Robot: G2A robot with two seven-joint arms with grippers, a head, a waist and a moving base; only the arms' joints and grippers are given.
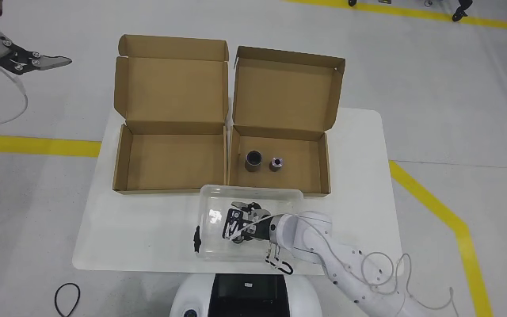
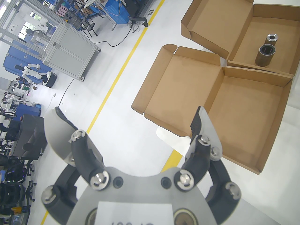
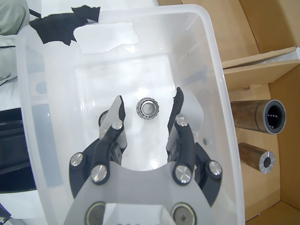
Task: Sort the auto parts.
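Note:
My right gripper (image 3: pixel 147 111) hangs part open over a clear plastic bin (image 3: pixel 218 76), its fingers well above a small ribbed metal bearing (image 3: pixel 147 108) on the bin floor. A second small part (image 3: pixel 102 116) lies half hidden behind one finger. In the top view the same gripper (image 1: pixel 240 222) is held high over the bin (image 1: pixel 252 189) floor at the table's front. A large dark cylinder (image 1: pixel 253 160) and a smaller metal-faced one (image 1: pixel 276 164) stand in the right cardboard box (image 1: pixel 317 170). My left gripper (image 2: pixel 129 115) hangs open and empty over the floor, left of the table.
The left cardboard box (image 1: pixel 170 162) has nothing in it, its lid flap standing open like the right one's. Black tape (image 3: pixel 63 26) marks the bin's wall. Yellow floor lines (image 1: pixel 47 146) run past the white table (image 1: pixel 356 206).

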